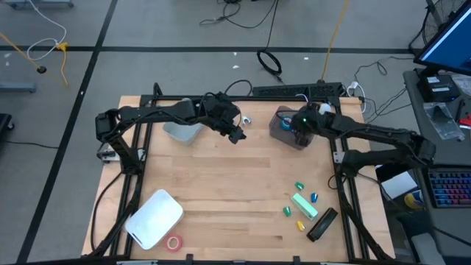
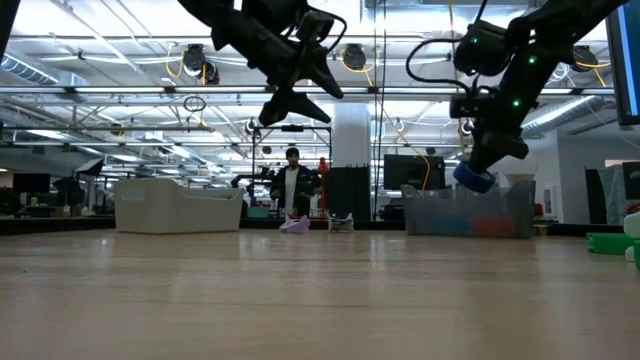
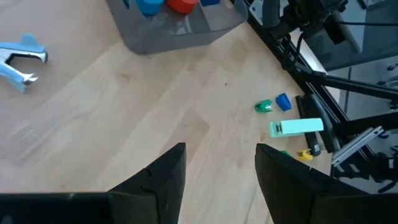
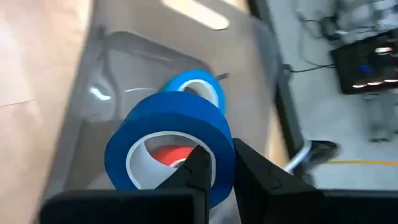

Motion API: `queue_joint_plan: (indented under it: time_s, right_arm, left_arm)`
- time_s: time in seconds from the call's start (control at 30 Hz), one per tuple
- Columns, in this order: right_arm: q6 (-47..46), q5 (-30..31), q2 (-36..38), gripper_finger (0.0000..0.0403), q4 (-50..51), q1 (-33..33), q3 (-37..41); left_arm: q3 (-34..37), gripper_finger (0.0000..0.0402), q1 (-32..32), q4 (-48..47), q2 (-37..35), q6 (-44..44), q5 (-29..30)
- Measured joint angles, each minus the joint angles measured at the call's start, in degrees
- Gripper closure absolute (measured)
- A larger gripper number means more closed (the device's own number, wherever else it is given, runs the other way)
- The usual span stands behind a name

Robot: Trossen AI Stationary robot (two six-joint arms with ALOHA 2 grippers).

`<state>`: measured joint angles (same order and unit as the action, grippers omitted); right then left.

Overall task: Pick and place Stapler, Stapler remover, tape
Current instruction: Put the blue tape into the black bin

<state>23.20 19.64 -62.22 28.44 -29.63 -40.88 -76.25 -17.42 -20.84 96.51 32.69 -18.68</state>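
My right gripper (image 4: 219,155) is shut on a blue tape roll (image 4: 168,124) and hangs over the clear grey bin (image 1: 283,126) at the far right of the table. Inside the bin lie another blue roll (image 4: 199,87) and a red roll (image 4: 169,155). One more red roll (image 1: 174,243) lies flat near the table's near edge. My left gripper (image 3: 221,152) is open in the air over the far middle of the table (image 1: 235,134). The light blue staple remover (image 3: 18,59) lies on the wood beside it. The mint-green stapler (image 1: 304,205) lies at the near right. My right gripper holds the blue roll by its ring wall (image 4: 217,171), one finger inside the pale core and one outside. The fingers come from above, pointing down. The roll is lifted clear, hanging at the fingertips (image 2: 475,178) above the grey bin's rim.
A white bin (image 1: 182,131) stands at the far left, under my left arm. A white lid-like tray (image 1: 154,218) lies at the near left. Small green, blue and yellow pieces (image 1: 300,188) and a black oblong object (image 1: 321,224) lie around the stapler. The middle of the table is bare wood.
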Motion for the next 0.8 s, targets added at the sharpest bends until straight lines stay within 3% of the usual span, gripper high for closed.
queue_joint_plan:
  time_s: [0.33,0.8]
  right_arm:
    - [0.21,-9.3,-0.29,0.0372,3.69,-5.42,0.0]
    - [1.13,-13.73,-6.91,0.0372,4.84,-7.59,0.0]
  left_arm:
    - [0.0,0.0208,0.71,0.09,0.0,0.02,1.36]
    - [0.0,0.0208,0.85,0.09,0.02,0.35,1.3]
